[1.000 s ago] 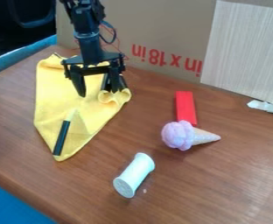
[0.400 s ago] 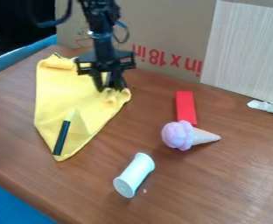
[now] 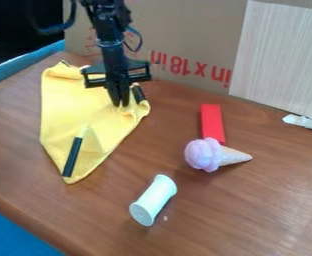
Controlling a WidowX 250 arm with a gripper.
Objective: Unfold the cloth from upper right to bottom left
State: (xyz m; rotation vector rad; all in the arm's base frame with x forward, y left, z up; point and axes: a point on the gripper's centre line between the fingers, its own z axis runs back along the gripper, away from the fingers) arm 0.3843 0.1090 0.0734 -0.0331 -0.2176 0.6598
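In the camera view, the tool (image 3: 120, 104) points down over the yellow cloth (image 3: 72, 112), its fingers drawn together, tips at the bunched right edge; whether they pinch fabric, I cannot tell. The cloth lies on the left of the desk (image 3: 252, 215), a dark marker (image 3: 72, 156) on its lower part.

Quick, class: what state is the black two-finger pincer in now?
Black pincer: closed, tips at the bunched yellow fabric cloth; whether it grips any cannot be told.
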